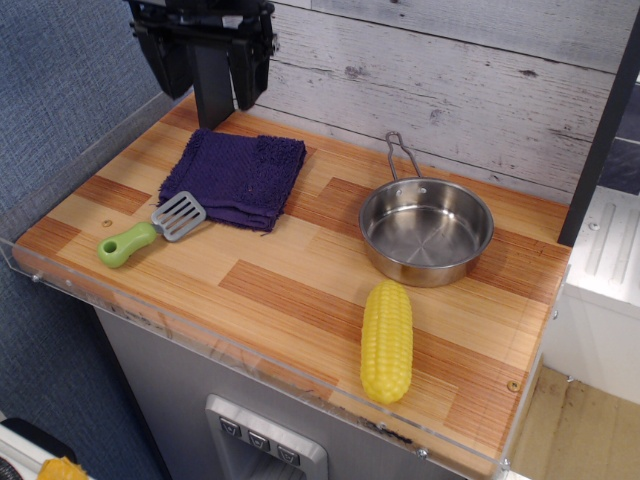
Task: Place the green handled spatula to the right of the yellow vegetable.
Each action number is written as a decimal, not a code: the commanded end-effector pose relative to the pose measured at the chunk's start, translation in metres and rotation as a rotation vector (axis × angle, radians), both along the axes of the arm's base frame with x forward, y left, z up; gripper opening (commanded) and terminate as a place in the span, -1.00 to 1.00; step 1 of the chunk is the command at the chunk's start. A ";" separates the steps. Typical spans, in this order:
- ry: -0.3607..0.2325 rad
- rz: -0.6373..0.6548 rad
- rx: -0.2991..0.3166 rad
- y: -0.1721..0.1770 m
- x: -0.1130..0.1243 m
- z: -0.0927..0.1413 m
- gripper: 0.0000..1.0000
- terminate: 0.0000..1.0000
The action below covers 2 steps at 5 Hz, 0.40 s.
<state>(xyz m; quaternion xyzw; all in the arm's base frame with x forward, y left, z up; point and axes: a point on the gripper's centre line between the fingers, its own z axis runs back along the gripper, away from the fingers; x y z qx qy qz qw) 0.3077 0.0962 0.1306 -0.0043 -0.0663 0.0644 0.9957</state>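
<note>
The green handled spatula (150,231) lies flat at the front left of the wooden counter, lime-green handle pointing front left, grey slotted blade touching the edge of a purple cloth. The yellow corn cob (387,340) lies near the front edge, right of centre, in front of the pan. My gripper (208,72) hangs high at the back left, above the far edge of the cloth, well above and behind the spatula. Its two black fingers are spread apart and hold nothing.
A folded purple cloth (237,177) lies at the back left. A steel pan (427,231) with a wire handle sits at the right. A clear plastic rim (250,363) runs along the counter's front and left edges. A dark post (213,90) stands behind my gripper.
</note>
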 end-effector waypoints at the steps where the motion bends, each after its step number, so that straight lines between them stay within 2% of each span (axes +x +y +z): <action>1: -0.002 0.015 0.023 0.008 -0.001 -0.014 1.00 -1.00; 2: -0.046 0.015 0.055 0.007 -0.006 -0.023 1.00 -1.00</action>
